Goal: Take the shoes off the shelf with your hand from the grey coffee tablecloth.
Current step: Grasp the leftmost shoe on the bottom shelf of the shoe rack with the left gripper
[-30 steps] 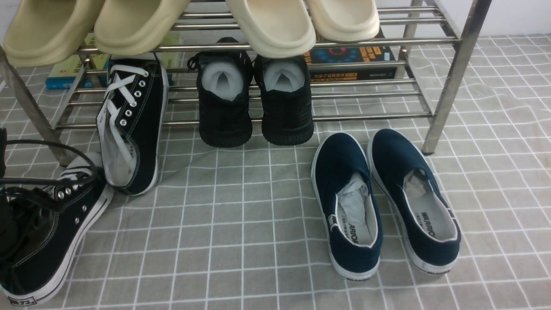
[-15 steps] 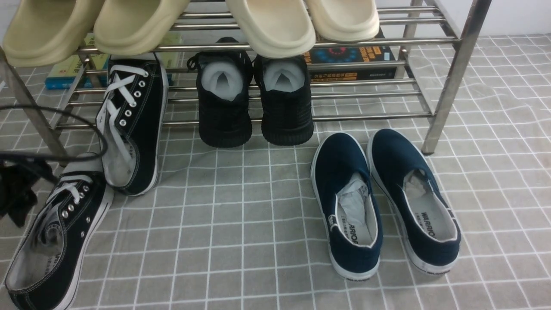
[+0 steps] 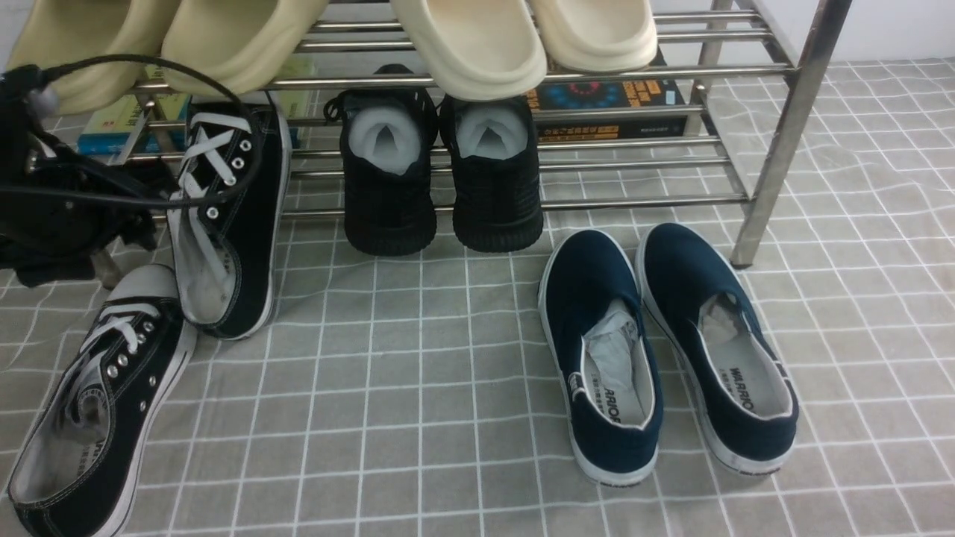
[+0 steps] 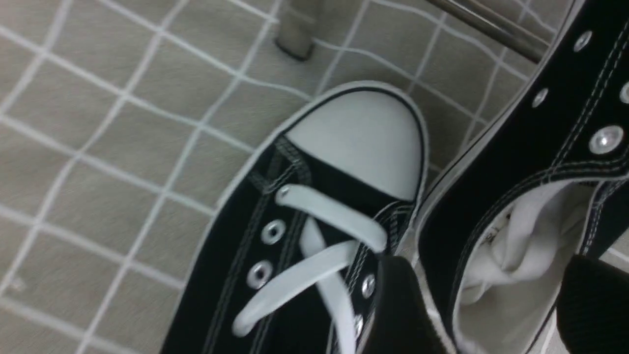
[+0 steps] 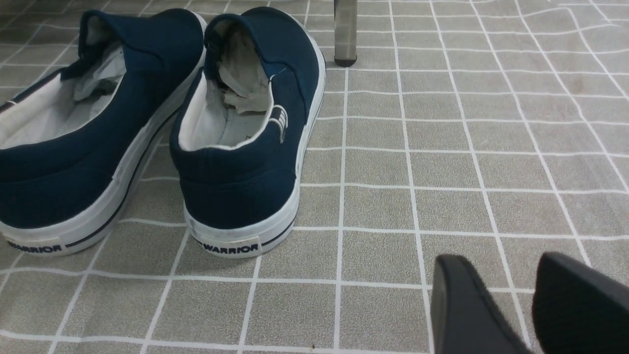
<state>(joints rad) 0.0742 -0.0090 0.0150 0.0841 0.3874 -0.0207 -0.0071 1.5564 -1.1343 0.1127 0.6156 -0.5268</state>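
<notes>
One black canvas shoe (image 3: 97,418) lies flat on the grey grid tablecloth (image 3: 418,388) at the front left. The other shoe (image 3: 231,216) leans off the silver shelf (image 3: 642,72), toe on the lower tubes and heel on the cloth. My left gripper (image 3: 112,231) hangs just left of the leaning shoe. In the left wrist view this gripper (image 4: 496,305) is open, with its fingers (image 4: 403,305) on either side of the leaning shoe's heel opening (image 4: 516,236). The flat shoe's white toe cap (image 4: 358,137) lies beside it. My right gripper (image 5: 511,295) is open, empty and low over the cloth.
Cream slippers (image 3: 477,45) sit on the top tier and black knit sneakers (image 3: 440,179) on the lower tier. Navy slip-ons (image 3: 664,350) stand on the cloth at the right, left of my right gripper (image 5: 245,132). Books (image 3: 612,104) lie behind. A slanted shelf leg (image 3: 776,149) stands at the right.
My left gripper has left the first shoe lying on the cloth, risen and moved toward the shelf, to the leaning shoe. The right side has not changed.
</notes>
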